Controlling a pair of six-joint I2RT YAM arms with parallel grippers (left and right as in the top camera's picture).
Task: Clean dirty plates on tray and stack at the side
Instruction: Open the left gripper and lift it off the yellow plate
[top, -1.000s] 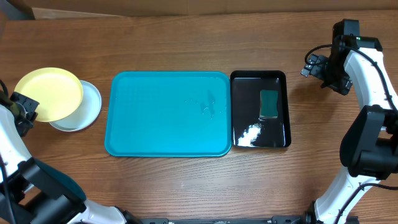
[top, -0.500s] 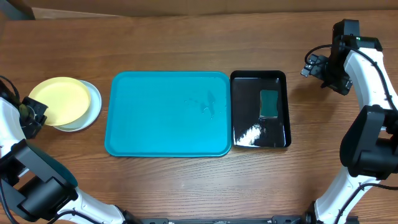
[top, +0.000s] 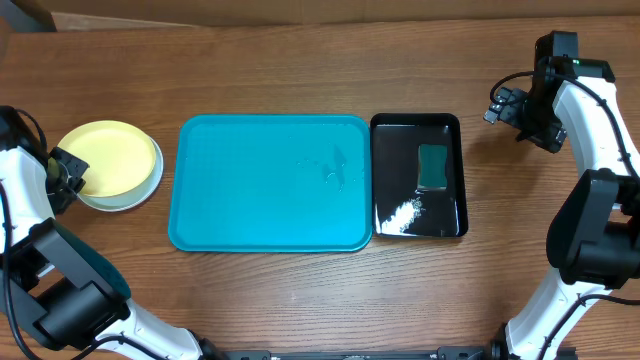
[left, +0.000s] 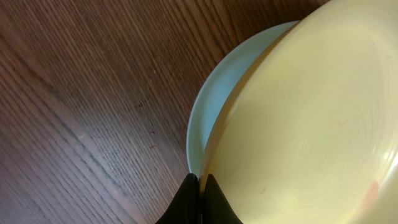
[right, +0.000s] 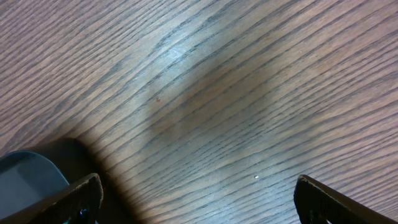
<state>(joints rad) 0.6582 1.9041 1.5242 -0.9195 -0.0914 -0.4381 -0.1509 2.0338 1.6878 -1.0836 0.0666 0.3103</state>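
One plate is held just above another left of the tray (top: 270, 235) — likely light, stiff, slick plastic, best pinched at the rim. Left end effector (left: 199, 186) clamps the yellow plate (left: 311, 124) at its rim; right end effector (right: 199, 202) gapes wide — empty.

Robot lab test bench, by the look of it. Bare wood-grain table (top: 300, 300), with a white-and-black left arm (top: 25, 200) and right arm (top: 600, 110) standing at its ends, either side of the tray (top: 270, 200). Only staged props are out: a black tray (top: 390, 150) with a green sponge just right of the tray and two plates left of it.
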